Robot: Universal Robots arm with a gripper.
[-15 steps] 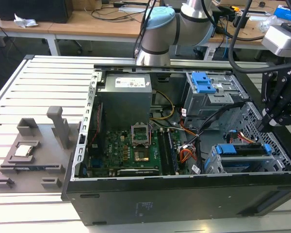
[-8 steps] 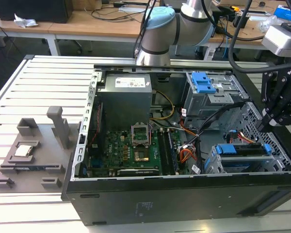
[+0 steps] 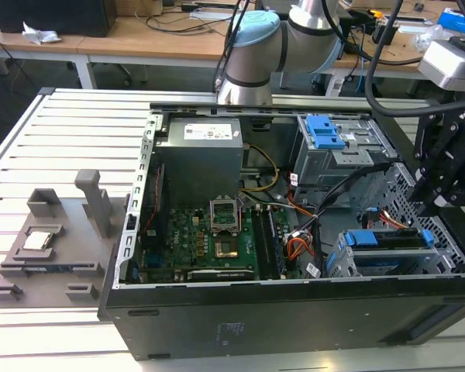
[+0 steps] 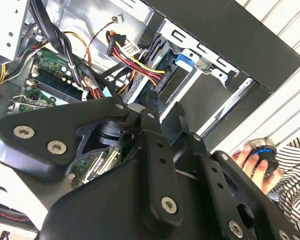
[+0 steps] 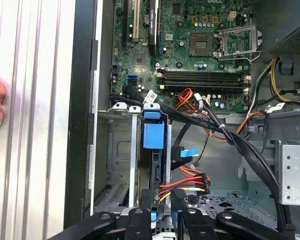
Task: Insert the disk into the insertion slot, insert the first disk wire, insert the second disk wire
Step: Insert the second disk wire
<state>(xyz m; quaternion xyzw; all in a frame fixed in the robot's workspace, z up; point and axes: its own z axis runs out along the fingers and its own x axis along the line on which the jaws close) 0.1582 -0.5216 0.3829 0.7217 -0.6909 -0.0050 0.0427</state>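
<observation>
Blue-framed disk (image 3: 387,242) sits in the slot (image 3: 337,262), in the corner of the case (image 3: 294,325) on the exterior view's right. Claw (image 3: 432,203) hangs just above it; it is partly open.

White label (image 3: 208,132) on power supply (image 3: 198,167), print too small to read.

First wrist view: disk edge-on, red-yellow-black wires (image 5: 184,186) running to its end.

Second wrist view adds a hand (image 4: 251,161) on a blue-ringed knob (image 4: 264,152), and a striped sleeve (image 4: 292,172).
</observation>
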